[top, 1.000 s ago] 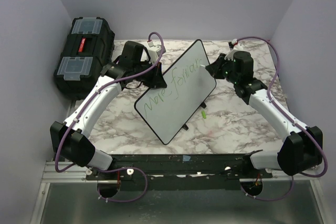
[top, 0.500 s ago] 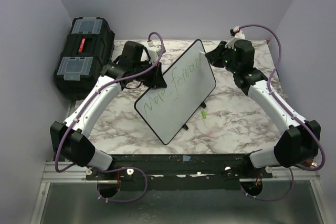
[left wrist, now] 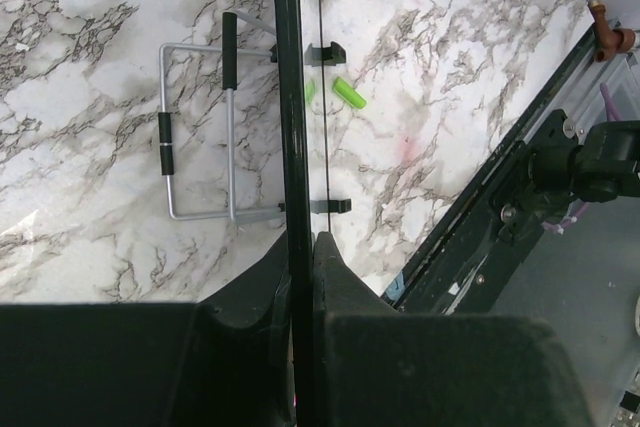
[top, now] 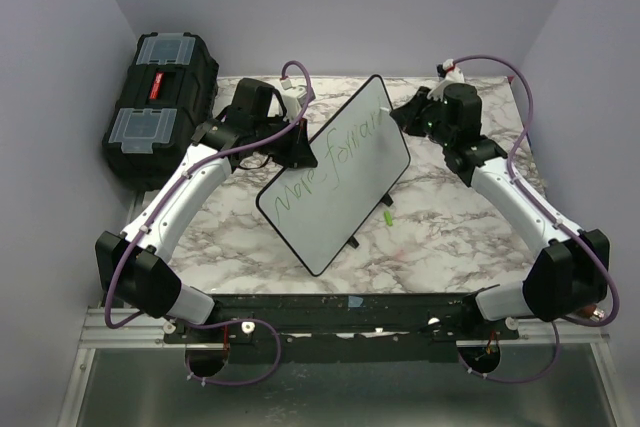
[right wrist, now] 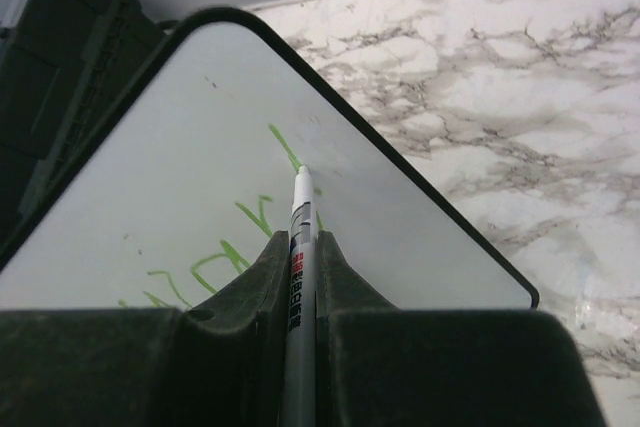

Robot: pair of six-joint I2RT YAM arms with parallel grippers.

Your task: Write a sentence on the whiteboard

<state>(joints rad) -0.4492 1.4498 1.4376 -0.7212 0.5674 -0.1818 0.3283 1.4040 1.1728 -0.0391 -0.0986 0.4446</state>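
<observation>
The whiteboard (top: pixel 340 172) stands tilted at mid table, propped on a stand. One line of green writing (top: pixel 335 162) runs across its face. My left gripper (top: pixel 298 147) is shut on the board's black left rim, which shows edge-on in the left wrist view (left wrist: pixel 292 127). My right gripper (top: pixel 402 119) is shut on a white marker (right wrist: pixel 300 237). The marker's tip touches the board's face (right wrist: pixel 180 147) at the end of a green stroke (right wrist: pixel 285 147) near the board's far corner.
A black toolbox (top: pixel 160 102) with clear lid compartments stands at the far left. A green marker cap (top: pixel 387 217) lies on the marble table (top: pixel 450 227) by the board's right foot. The wire stand (left wrist: pixel 200 127) sits behind the board.
My right gripper moved toward the far corner of the board with the marker. The green writing grew by a few strokes. The left arm and board stayed still.
</observation>
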